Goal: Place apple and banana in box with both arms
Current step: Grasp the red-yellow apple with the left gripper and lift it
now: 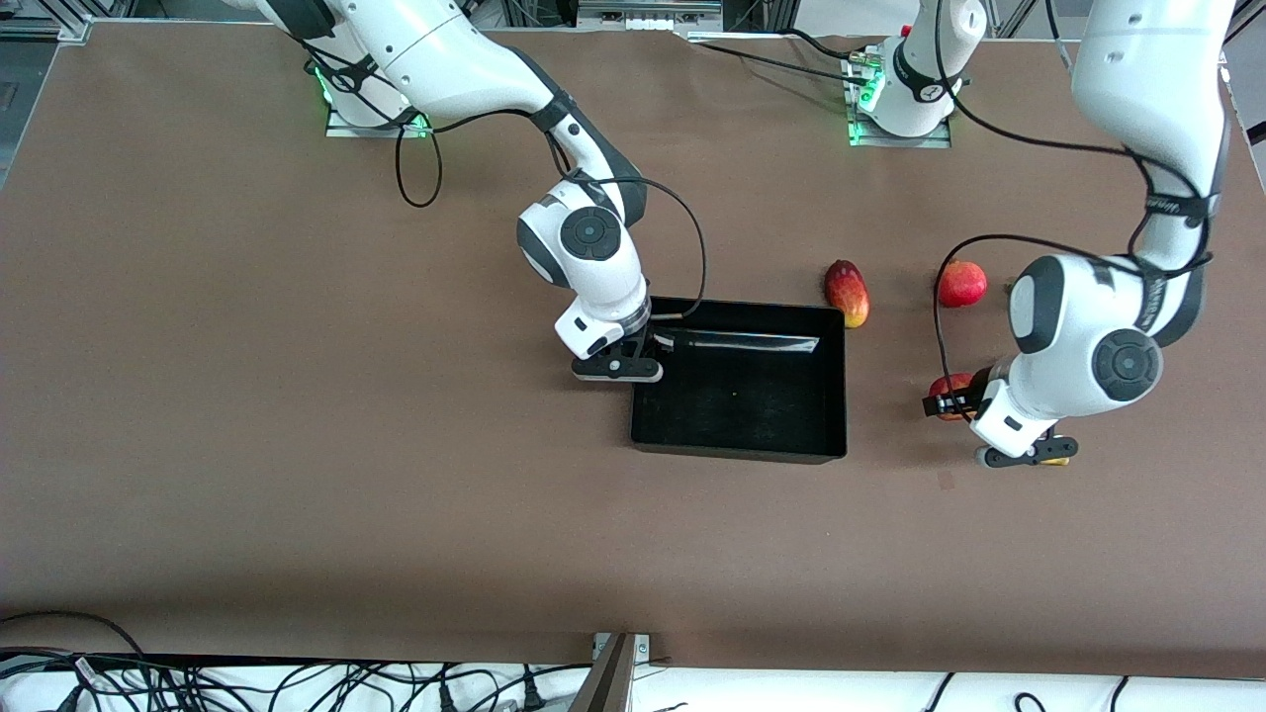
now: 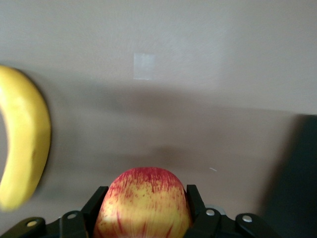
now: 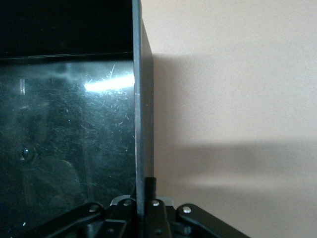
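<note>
The apple (image 1: 951,388), red with yellow streaks, sits between the fingers of my left gripper (image 1: 946,402), low over the table toward the left arm's end. In the left wrist view the apple (image 2: 143,210) fills the left gripper (image 2: 143,192), both fingers (image 2: 99,198) pressed on its sides. The banana (image 2: 22,144) lies beside it; in the front view only its yellow tip (image 1: 1060,460) shows under the wrist. My right gripper (image 1: 653,344) is shut on the end wall of the black box (image 1: 740,453), the wall (image 3: 140,99) clamped in the right gripper (image 3: 146,192). The box holds no fruit.
A red-yellow mango (image 1: 848,293) lies by the box's corner farthest from the front camera. A red pomegranate (image 1: 962,284) lies farther from the camera than the apple. The box's dark edge (image 2: 299,173) shows in the left wrist view.
</note>
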Robot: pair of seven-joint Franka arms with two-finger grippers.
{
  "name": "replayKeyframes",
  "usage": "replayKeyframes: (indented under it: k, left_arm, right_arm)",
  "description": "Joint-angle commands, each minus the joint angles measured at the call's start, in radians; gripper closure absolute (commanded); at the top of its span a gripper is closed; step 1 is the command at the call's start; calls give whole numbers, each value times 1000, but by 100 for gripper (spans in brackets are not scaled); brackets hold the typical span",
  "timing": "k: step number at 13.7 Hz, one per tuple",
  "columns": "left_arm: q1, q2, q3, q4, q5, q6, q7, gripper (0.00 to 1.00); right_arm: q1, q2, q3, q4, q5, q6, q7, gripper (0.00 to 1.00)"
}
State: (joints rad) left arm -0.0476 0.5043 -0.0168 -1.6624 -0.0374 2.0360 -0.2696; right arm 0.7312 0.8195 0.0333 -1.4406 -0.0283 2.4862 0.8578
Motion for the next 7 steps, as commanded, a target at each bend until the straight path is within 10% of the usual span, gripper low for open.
replayKeyframes:
  k: [1, 6, 7]
  left_arm:
    - [-43, -10, -20, 136, -24, -135, -168, 100]
    - [-147, -4, -40, 159, -105, -128, -425, 100]
    - [-165, -4, -40, 161, -136, -126, -451, 100]
  right_arm:
    - [13, 27, -10, 34, -12, 34, 4, 100]
    - [13, 26, -10, 34, -10, 34, -48, 100]
    - [13, 27, -10, 34, -10, 34, -42, 33]
